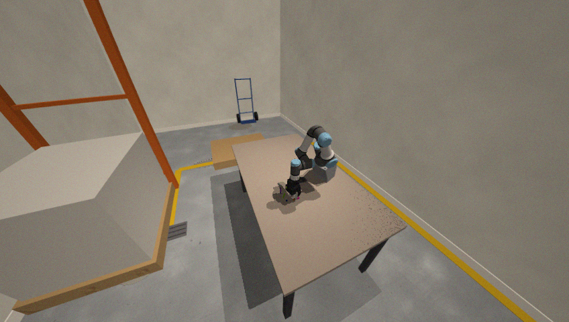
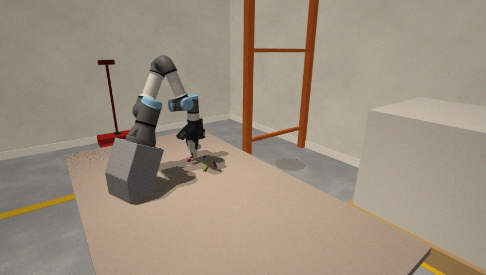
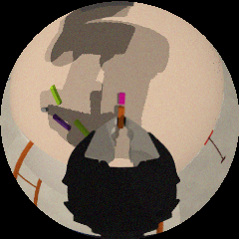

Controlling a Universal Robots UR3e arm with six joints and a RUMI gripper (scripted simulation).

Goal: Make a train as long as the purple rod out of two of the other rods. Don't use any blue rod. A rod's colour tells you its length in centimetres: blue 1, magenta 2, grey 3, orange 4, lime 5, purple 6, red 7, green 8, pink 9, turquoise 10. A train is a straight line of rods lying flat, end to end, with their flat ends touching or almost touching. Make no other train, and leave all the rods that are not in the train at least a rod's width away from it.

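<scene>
On the counter (image 2: 238, 217), near the grey pedestal (image 2: 133, 177) of the arm: a small group of rods, no box or tray around them, all lying directly on the surface.

Hand (image 3: 120, 125) lowered close to the counter, closed narrow on the orange rod (image 3: 120, 115); rod sticking out forward from between the fingertips. Seen also in the exterior view, hand (image 2: 192, 152) pointing down with the orange rod (image 2: 192, 156) at its tip, very near the surface; touching or not, cannot tell.

Magenta rod (image 3: 120, 98) just ahead of the orange one in the wrist view, in one line with it, ends almost meeting. In the exterior view the same magenta rod (image 2: 188, 159) just beside the hand.

To the left of the hand in the wrist view: purple rod (image 3: 62, 121), lying slanted; one lime rod (image 3: 56, 95) above it, another lime rod (image 3: 81, 127) beside it, nearer to the hand. Small grey piece (image 3: 44, 109) near the purple rod's far end. All these well apart from the orange and magenta pair.
</scene>
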